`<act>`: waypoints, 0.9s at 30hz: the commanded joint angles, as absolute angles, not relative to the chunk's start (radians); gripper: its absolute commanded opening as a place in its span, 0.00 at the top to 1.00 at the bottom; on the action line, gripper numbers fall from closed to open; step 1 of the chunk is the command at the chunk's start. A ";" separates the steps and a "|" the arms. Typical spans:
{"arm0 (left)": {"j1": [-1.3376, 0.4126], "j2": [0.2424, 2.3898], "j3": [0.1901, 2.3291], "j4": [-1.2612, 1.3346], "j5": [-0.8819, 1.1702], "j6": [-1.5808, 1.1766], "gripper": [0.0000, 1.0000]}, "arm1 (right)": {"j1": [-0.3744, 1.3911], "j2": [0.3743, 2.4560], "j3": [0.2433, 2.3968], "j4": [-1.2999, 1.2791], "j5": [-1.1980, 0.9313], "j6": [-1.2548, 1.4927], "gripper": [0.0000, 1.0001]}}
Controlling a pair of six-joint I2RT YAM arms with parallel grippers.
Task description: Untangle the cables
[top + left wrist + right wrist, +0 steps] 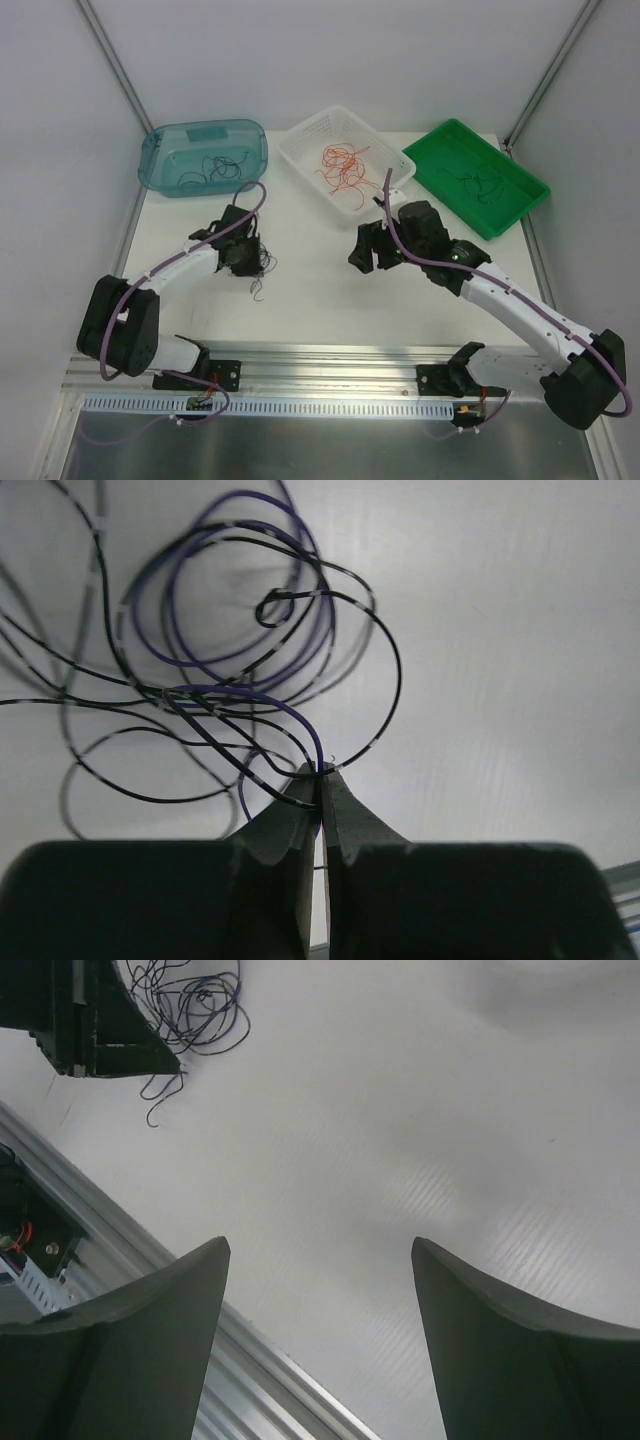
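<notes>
Left tool [321,773] clamped on one cable tangle [235,692], right tool [320,1246] spread wide

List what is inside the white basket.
The white basket holds one loose tangle of red cable lying on its floor; nothing else shows there. The right arm's purple hose crosses the near corner, so that small part is covered.
</notes>
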State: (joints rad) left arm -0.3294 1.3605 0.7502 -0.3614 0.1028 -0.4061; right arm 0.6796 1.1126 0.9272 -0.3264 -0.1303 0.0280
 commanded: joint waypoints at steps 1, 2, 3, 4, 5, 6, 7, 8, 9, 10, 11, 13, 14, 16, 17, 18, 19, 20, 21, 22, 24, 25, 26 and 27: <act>-0.501 1.362 0.825 -0.344 0.029 -0.472 1.00 | 0.709 1.051 0.890 -0.229 -0.166 0.095 0.23; -0.538 1.355 0.836 -0.344 0.019 -0.476 1.00 | 0.712 1.016 0.878 -0.224 -0.164 0.098 0.23; -0.578 1.351 0.859 -0.342 0.015 -0.476 1.00 | 0.716 0.997 0.852 -0.224 -0.160 0.100 0.23; -0.638 1.345 0.871 -0.344 0.021 -0.476 1.00 | 0.715 0.979 0.839 -0.230 -0.138 0.101 0.23; -0.669 1.333 0.885 -0.342 0.025 -0.476 1.00 | 0.715 0.933 0.828 -0.236 -0.120 0.100 0.23; -0.698 1.328 0.912 -0.342 0.028 -0.468 1.00 | 0.715 0.913 0.804 -0.241 -0.106 0.098 0.23; -0.756 1.324 0.931 -0.341 0.035 -0.439 1.00 | 0.715 0.885 0.795 -0.262 -0.074 0.094 0.23; -0.785 1.318 0.952 -0.341 0.041 -0.422 1.00 | 0.716 0.843 0.789 -0.276 -0.055 0.091 0.23; -0.811 1.315 0.988 -0.341 0.046 -0.408 1.00 | 0.716 0.815 0.779 -0.293 -0.039 0.087 0.23; -0.839 1.315 1.008 -0.341 0.051 -0.388 1.00 | 0.715 0.793 0.769 -0.323 -0.008 0.083 0.23; -0.876 1.307 1.023 -0.341 0.069 -0.382 1.00 | 0.715 0.770 0.762 -0.340 -0.008 0.081 0.23; -0.900 1.292 1.054 -0.334 0.072 -0.373 1.00 | 0.715 0.701 0.753 -0.388 0.052 0.080 0.23; -0.903 1.267 1.052 -0.325 0.058 -0.380 1.00 | 0.715 0.680 0.753 -0.405 0.057 0.075 0.23; -0.904 1.238 1.020 -0.325 -0.073 -0.400 1.00 | 0.715 0.644 0.752 -0.443 0.046 0.058 0.23; -0.893 1.233 0.997 -0.328 -0.101 -0.402 1.00 | 0.716 0.644 0.753 -0.452 0.034 0.036 0.23; -0.888 1.232 0.988 -0.328 -0.100 -0.405 1.00 | 0.716 0.649 0.755 -0.463 0.017 0.026 0.23; -0.885 1.233 0.982 -0.327 -0.097 -0.408 1.00 | 0.715 0.672 0.753 -0.469 -0.039 0.020 0.23; -0.887 1.247 0.973 -0.327 -0.088 -0.405 1.00 | 0.716 0.683 0.749 -0.463 -0.067 0.012 0.23; -0.887 1.258 0.966 -0.327 -0.063 -0.402 1.00 | 0.718 0.699 0.741 -0.434 -0.099 0.008 0.23; -0.887 1.281 0.962 -0.327 -0.046 -0.394 1.00 | 0.719 0.727 0.729 -0.411 -0.154 0.008 0.23; -0.888 1.311 0.948 -0.321 -0.020 -0.384 1.00 | 0.727 0.759 0.695 -0.340 -0.190 0.008 0.23; -0.887 1.337 0.943 -0.319 -0.002 -0.377 1.00 | 0.735 0.799 0.687 -0.313 -0.222 0.008 0.23; -0.888 1.347 0.933 -0.318 -0.002 -0.374 1.00 | 0.741 0.817 0.674 -0.286 -0.235 0.006 0.23; -0.888 1.354 0.925 -0.311 0.008 -0.374 1.00 | 0.744 0.836 0.667 -0.231 -0.244 -0.014 0.23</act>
State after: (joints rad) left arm -0.8890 1.3258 0.9516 -0.3229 -0.0242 -0.4007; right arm 0.7284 0.7914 0.6903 -0.3676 -0.1455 0.0227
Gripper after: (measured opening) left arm 0.010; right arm 0.773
